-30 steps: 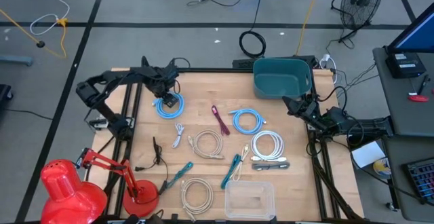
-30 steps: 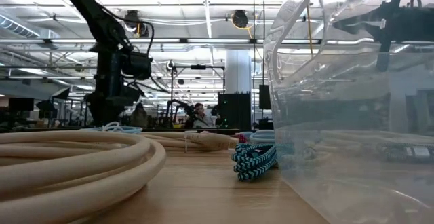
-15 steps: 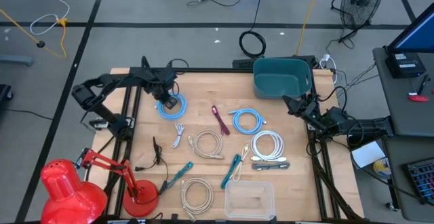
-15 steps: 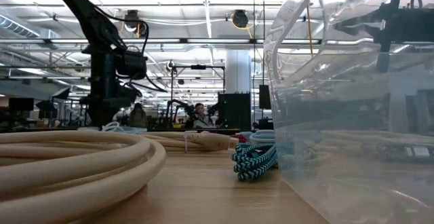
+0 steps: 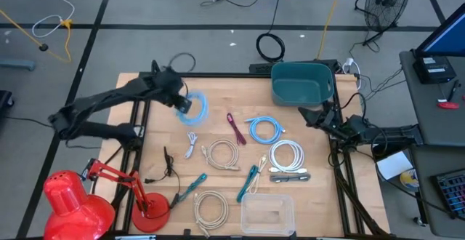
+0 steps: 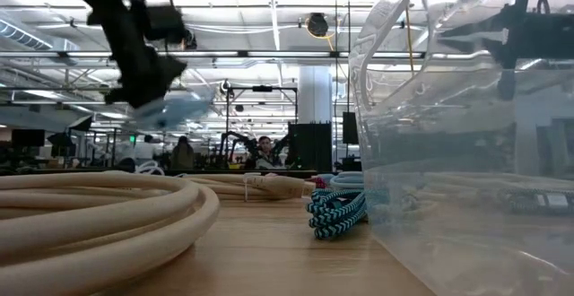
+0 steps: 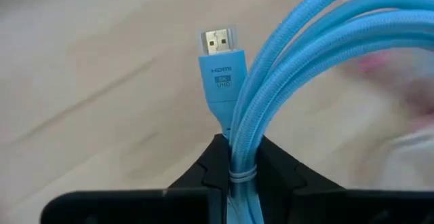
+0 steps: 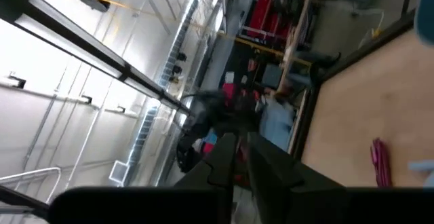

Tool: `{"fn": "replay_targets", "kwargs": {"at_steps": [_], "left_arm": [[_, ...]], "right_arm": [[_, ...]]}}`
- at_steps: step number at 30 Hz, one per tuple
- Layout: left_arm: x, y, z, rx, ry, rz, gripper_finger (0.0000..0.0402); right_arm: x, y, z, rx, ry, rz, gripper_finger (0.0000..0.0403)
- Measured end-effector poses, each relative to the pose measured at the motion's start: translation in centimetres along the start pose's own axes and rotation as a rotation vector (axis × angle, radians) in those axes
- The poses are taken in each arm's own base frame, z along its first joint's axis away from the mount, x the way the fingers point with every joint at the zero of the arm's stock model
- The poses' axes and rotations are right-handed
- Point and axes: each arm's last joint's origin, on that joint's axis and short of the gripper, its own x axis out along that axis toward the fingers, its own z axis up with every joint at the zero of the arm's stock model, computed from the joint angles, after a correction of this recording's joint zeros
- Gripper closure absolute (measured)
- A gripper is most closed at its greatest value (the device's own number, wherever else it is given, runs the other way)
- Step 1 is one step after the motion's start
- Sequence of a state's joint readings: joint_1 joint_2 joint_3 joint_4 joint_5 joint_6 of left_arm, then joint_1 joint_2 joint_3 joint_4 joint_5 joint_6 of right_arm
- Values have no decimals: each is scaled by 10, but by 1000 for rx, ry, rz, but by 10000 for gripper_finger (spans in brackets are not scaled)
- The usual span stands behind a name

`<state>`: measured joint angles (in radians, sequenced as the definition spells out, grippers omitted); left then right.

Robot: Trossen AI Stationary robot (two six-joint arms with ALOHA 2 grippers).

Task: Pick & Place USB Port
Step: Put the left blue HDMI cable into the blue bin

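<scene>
Above the table, left end effector grips blue cable.

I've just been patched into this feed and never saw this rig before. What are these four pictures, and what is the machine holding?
Two dark robot arms work at a wooden table. One picture looks straight down, one looks level across the tabletop, and one comes from each wrist. The left pincer is shut on a coiled light-blue HDMI cable, lifted off the table. The right pincer waits empty beside the teal plastic bin. Several more coiled cables and a clear plastic box lie on the table.
</scene>
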<state>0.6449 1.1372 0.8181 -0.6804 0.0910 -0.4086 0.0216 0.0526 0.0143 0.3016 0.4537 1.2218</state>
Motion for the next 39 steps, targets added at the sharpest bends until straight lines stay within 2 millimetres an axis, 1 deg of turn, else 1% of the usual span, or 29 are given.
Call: {"fn": "replay_targets", "kwargs": {"at_steps": [3,7,9,12,13,16,20,24,27,30,33,35,39], "left_arm": [[-31,-21,6,-53,-167,-153,359],[-64,-48,16,-106,-369,-353,359],[-72,-61,22,-114,-420,-416,359],[-76,-84,35,-94,-459,-473,359],[-75,-93,40,-78,-457,-470,359],[-65,-114,53,-9,-398,-432,359],[-39,-138,74,66,-242,-357,359],[-14,-156,89,135,-93,-311,359],[-5,-169,98,179,-43,-283,359],[-4,-181,104,234,-24,-278,359],[-10,-193,105,272,-24,-262,359],[-12,-197,103,298,-18,-238,359],[-9,-199,96,321,6,-192,359]], "right_arm": [[3,-2,-2,21,19,-21,334],[8,-4,-5,9,2,-57,271],[11,-5,-6,-6,-21,-81,235],[18,-8,-9,-22,-63,-126,181],[20,-9,-10,-22,-69,-146,164],[32,4,-11,54,-92,-105,120],[50,20,-19,118,13,-64,78],[74,47,-30,84,113,-33,54],[91,60,-41,11,153,-57,49],[106,64,-53,-41,189,-109,49],[115,55,-64,-52,213,-164,48],[120,48,-70,-42,217,-178,48],[127,43,-77,-3,204,-146,48]]}}
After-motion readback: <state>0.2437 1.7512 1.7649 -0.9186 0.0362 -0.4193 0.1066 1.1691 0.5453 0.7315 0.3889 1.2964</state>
